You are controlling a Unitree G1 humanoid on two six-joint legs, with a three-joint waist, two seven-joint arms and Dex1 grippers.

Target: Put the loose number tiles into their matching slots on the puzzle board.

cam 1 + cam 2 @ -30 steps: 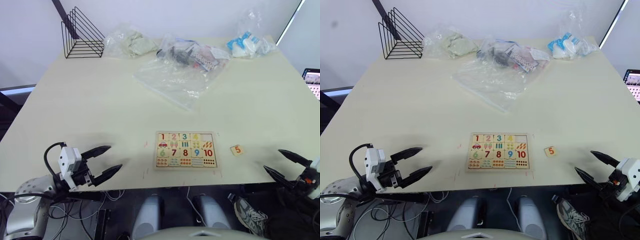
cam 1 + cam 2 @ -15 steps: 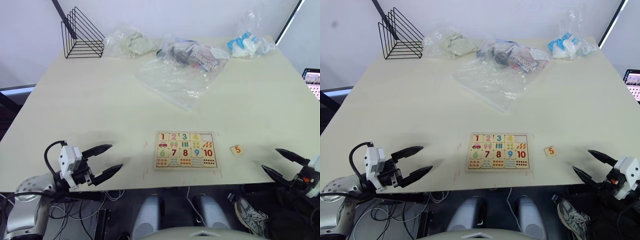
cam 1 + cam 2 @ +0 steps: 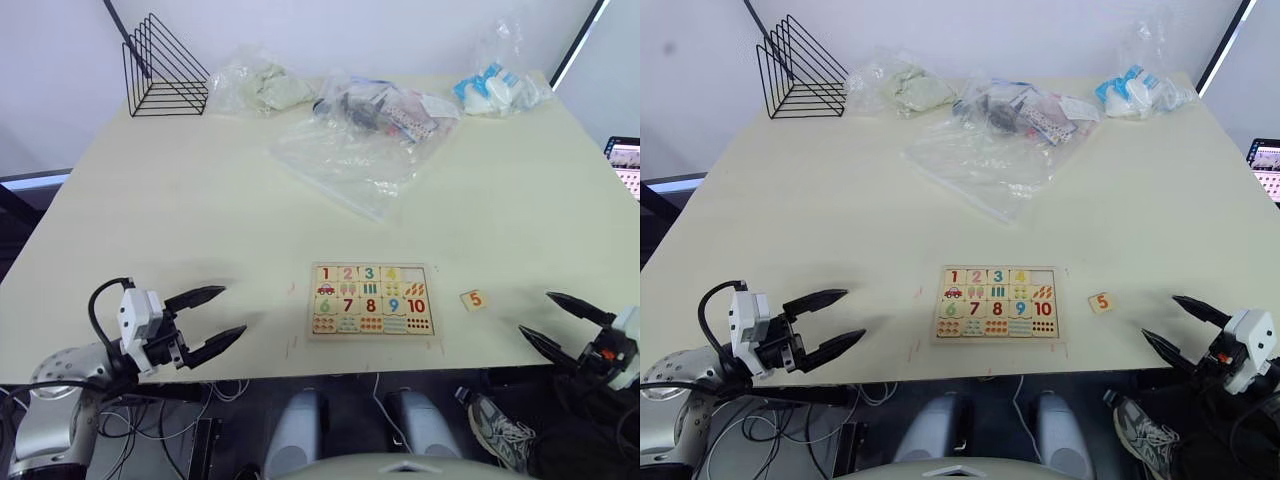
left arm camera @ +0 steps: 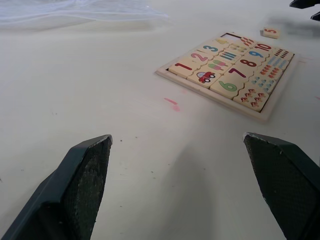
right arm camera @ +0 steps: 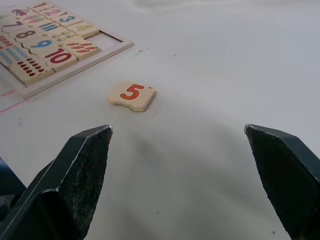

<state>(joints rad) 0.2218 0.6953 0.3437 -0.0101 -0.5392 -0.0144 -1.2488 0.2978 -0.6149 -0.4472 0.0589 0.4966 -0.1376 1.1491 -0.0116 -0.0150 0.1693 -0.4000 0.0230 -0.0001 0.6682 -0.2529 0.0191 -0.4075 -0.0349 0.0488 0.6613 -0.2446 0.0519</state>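
Your left end effector is hovering low over the near left of the tabletop with its fingers spread apart and nothing between them, well apart from the puzzle board, which is lying flat near the front edge with tiles 1 to 4 seated and the slot at the right end of the top row showing bare. Just beside the board's right edge, the loose 5 tile is lying flat, digit up; it is looking thin, stiff, light and probably slick, so you are best pinching it across two opposite edges. Your right end effector is waiting near it, fingers apart and empty.
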